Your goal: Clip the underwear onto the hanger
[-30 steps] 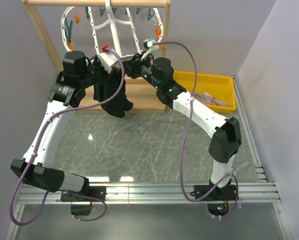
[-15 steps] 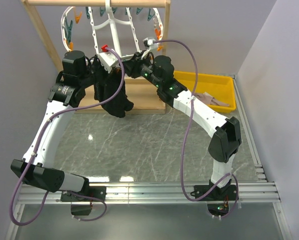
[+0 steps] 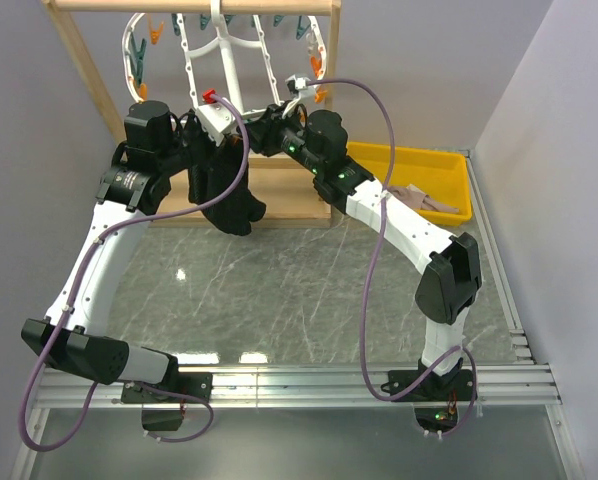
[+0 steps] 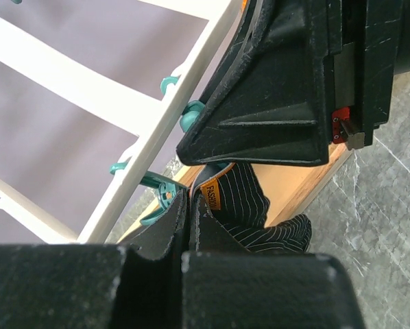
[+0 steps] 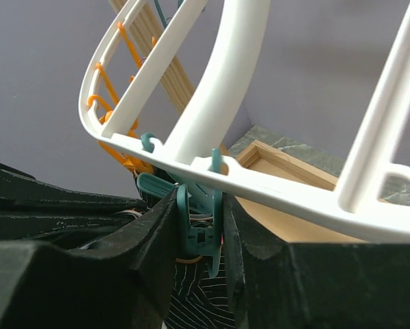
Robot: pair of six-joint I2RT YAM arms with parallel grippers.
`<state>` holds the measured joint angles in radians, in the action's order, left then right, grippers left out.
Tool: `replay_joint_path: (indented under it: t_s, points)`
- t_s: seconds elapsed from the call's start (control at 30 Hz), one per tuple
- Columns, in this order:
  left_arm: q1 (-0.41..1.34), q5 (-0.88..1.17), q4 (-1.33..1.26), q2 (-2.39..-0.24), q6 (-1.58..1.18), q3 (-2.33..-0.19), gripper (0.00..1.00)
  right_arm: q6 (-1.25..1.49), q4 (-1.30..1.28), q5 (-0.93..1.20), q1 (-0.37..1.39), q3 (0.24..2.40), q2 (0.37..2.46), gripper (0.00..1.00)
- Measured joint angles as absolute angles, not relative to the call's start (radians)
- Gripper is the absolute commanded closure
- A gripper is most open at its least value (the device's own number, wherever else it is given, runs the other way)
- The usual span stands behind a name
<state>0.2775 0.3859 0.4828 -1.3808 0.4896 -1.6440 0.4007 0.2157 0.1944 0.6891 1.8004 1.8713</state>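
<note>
Wrist view: left fingers (image 4: 157,236) pressed together on a fold of the underwear (image 4: 249,205), a black pinstriped knit. Its orange tag (image 4: 212,195) shows just above the grip. A teal peg (image 4: 161,199) hangs from a white rib of the hanger (image 4: 150,120), touching or nearly touching the cloth edge; I cannot tell which.

Right fingers (image 5: 150,240) are opening around a teal peg (image 5: 193,233), one on each side of it. This peg hangs from a loop under the hanger's curved rim (image 5: 273,192). Striped black cloth is directly below. Orange pegs (image 5: 119,152) hang further along the rim.

Overhead: both grippers meet at the hanger's lower edge. The underwear (image 3: 224,190) hangs down from the left grip, in front of the wooden frame (image 3: 79,50) and off the surface (image 3: 279,290). The hanger (image 3: 223,48) hangs from the frame's top bar. A yellow bin (image 3: 409,152) on the right holds a pinkish cloth (image 3: 426,200), well apart.
</note>
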Motion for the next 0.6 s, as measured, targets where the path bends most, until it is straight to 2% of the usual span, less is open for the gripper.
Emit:
replay_joint_path:
  t_s: [0.43,0.6]
  points:
    - [0.278,0.385,0.487,-1.381,0.494,-1.650,1.00,0.405,0.216,0.200,0.689,1.802,1.871,0.54]
    - [0.278,0.383,0.493,-1.381,0.500,-1.650,1.00,0.408,0.204,0.204,0.689,1.801,1.871,0.54]
